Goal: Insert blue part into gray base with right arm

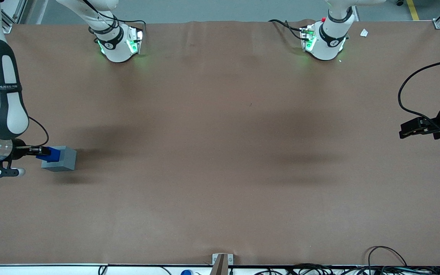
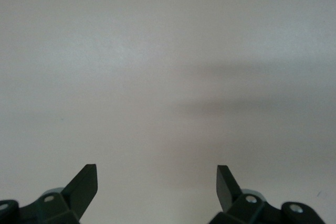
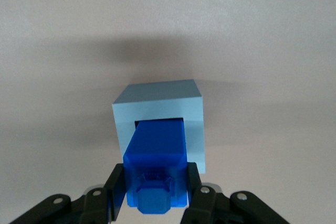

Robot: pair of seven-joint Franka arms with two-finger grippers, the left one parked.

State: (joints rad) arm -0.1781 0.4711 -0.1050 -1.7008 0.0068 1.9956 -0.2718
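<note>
The gray base (image 1: 60, 159) stands on the brown table near the working arm's end. The blue part (image 1: 50, 153) sticks into its square hole, with its outer end in my right gripper (image 1: 41, 152). In the right wrist view the blue part (image 3: 156, 162) reaches into the opening of the gray base (image 3: 159, 109), and its stub end faces the camera. My gripper (image 3: 156, 188) is shut on the blue part, one black finger on each side. The inner end of the part is hidden inside the base.
The brown table (image 1: 220, 152) spreads wide toward the parked arm's end. Two white arm bases (image 1: 118, 42) stand at the edge farthest from the front camera. Cables (image 1: 388, 263) lie along the edge nearest the camera.
</note>
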